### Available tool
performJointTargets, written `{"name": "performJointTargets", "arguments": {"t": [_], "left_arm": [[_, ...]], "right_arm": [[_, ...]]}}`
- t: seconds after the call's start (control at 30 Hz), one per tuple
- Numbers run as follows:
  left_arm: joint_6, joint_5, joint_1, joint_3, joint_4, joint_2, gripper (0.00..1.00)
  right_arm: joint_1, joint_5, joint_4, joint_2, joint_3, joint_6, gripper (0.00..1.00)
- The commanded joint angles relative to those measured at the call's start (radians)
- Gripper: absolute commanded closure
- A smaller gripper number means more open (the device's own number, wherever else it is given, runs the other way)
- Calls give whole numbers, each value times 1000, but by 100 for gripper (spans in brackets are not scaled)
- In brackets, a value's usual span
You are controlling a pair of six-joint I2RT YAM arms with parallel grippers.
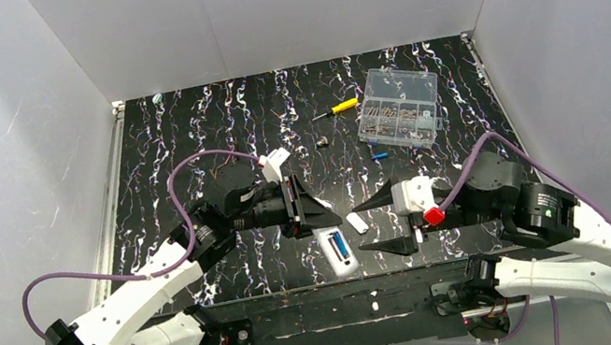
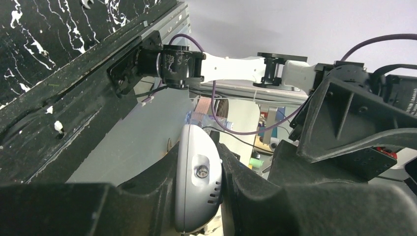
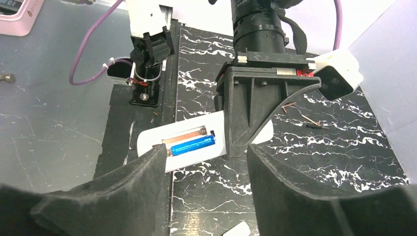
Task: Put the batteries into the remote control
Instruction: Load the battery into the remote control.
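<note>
Black counter (image 1: pixel 185 156) with white streaks, plain white walls (image 1: pixel 291 4) on three sides. Remote control (image 1: pixel 343 263) lies back up by middle of near edge. Only top view shows loose battery (image 1: pixel 380 156) toward far right corner, near clear box (image 1: pixel 397 107). Right wrist view shows blue battery (image 3: pixel 193 145) sitting in remote's open slot. Left fingers (image 3: pixel 241 123) pinch remote's end. Right fingers (image 1: pixel 378 200) wide apart, holding nothing. Any writing too small to read.

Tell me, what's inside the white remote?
One blue battery lies in the open remote. The slot beside it looks empty. The left claw covers one end, so that part is hidden.
</note>
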Motion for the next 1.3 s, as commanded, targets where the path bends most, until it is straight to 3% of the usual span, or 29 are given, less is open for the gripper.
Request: {"name": "performJointTargets", "arguments": {"t": [0.0, 0.27, 0.5, 0.83, 1.27], "left_arm": [[30, 72, 2, 35, -9, -12, 100], [35, 70, 2, 24, -5, -19, 100], [37, 73, 2, 16, 28, -23, 100], [33, 80, 1, 12, 69, -34, 100], [27, 83, 1, 15, 85, -43, 100]], "right_arm": [[-29, -62, 69, 23, 36, 13, 29], [-34, -59, -9, 67, 79, -73, 29], [-34, -130, 149, 6, -21, 16, 39], [-109, -322, 267, 42, -72, 105, 41], [-187, -408, 351, 80, -121, 110, 45]]}}
